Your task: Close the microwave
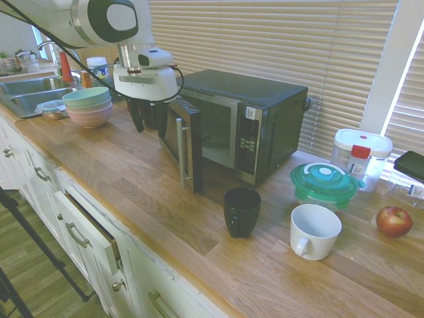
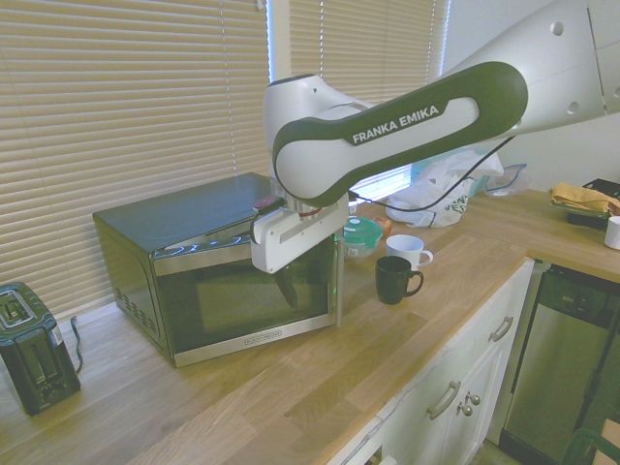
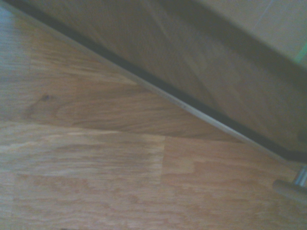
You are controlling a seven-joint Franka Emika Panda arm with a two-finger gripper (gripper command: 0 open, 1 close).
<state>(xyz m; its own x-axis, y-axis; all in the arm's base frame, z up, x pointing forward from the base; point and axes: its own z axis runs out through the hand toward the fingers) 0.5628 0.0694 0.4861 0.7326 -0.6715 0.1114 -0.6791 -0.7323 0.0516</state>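
On the wooden counter, against the window blinds, stands the microwave, its door swung partway out toward the near edge. The vertical handle is on the door's outer face. Seen from the first exterior view, the gripper hangs over the counter to the left of the door, on that outer side, fingers pointing down. They stand apart with nothing between them; whether either touches the door, I cannot tell. The wrist view shows the door's lower edge slanting over the wood.

To the right of the microwave, in the first exterior view, a black mug stands nearest the door, with a white mug to its right. Beyond them are a teal-lidded container and a white-lidded container, with an apple farther right. To the left, stacked bowls sit near the sink. The second exterior view shows a black toaster beside the microwave. Below the counter, a drawer stands partly out.
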